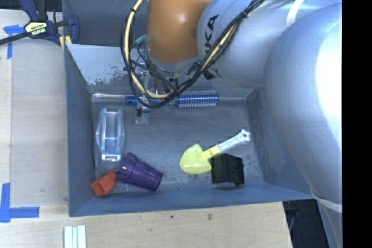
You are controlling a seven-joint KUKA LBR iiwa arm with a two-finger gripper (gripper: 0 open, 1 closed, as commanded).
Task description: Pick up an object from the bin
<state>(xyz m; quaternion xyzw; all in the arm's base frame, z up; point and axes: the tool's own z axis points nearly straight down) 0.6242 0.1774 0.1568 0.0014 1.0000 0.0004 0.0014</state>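
camera view, looking down: a grey bin [80, 142], with the arm [279, 55] reaching in from the right and its orange cover [174, 20] over the far half. the gripper [140, 114] hung low near the far wall [99, 64], above bare floor; whether it was spread or closed could not be told.

nearest it, just to the right, a blue ribbed brush [196, 99] lay lengthwise along the foot of the far wall. it looked light and stiff, likely plastic, with ridges that should give some bite. a hold across its narrow middle seemed best. the wall against it left little room on that side, and the arm's cables [131, 38] hung close by its left end.

to the near left of the gripper lay a clear case [110, 135], probably slick. nearer, a purple cup [139, 172] lay on its side, touching a red block [103, 184]. near right, a yellow scoop [196, 160] with a white handle rested just beside a black block [227, 171]. all but the case lay well apart from the brush.
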